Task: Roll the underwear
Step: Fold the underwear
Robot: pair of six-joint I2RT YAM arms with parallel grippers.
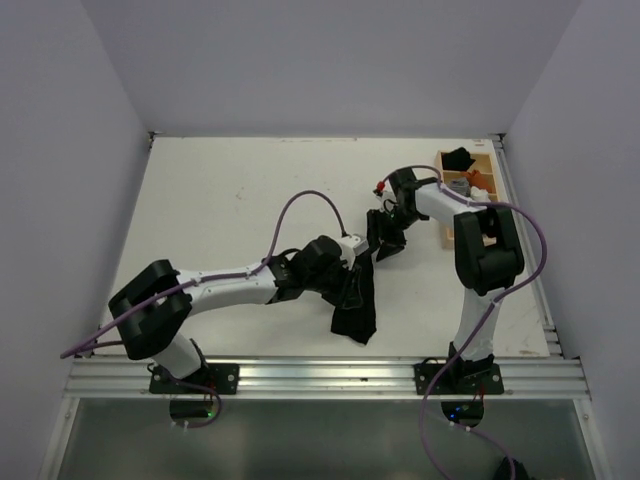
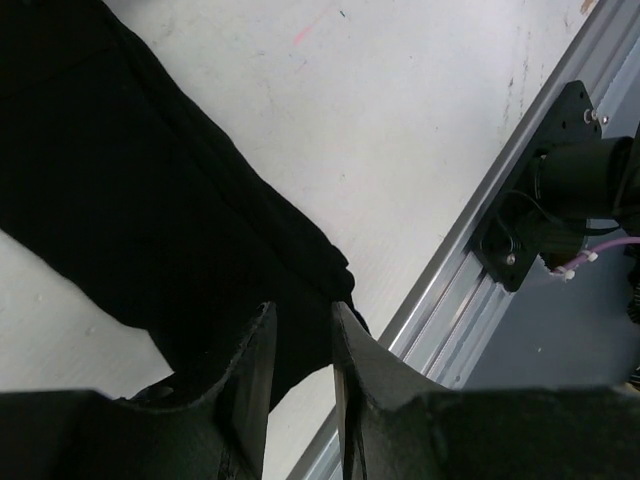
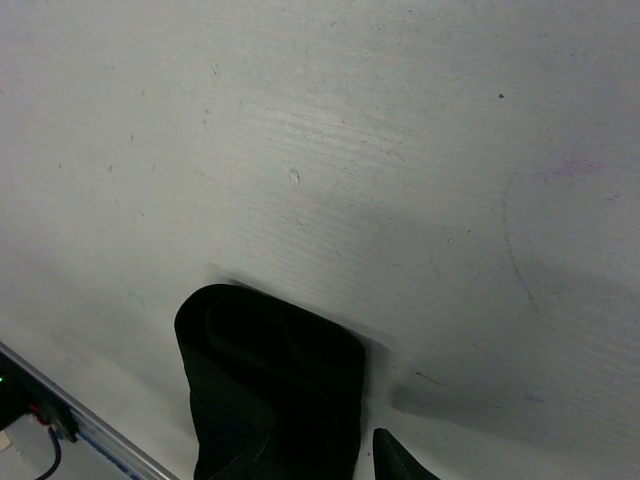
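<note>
- The left jaws are part open above the underwear; black fabric and bare counter show in the gap between the two fingers.
- The right jaws stand apart, with a piece of the underwear between them as they close on it.
- Below the left jaws the underwear runs as a long dark strip across the counter, its near end close to the aluminium rail at the counter's near edge.
- In the top view the underwear sits in the middle of the counter, slightly to the right.
- The right jaws are at its far end; whether they touch it cannot be told.
- A wooden box sits at the far right corner, well apart from the underwear, with dark and grey items inside.
</note>
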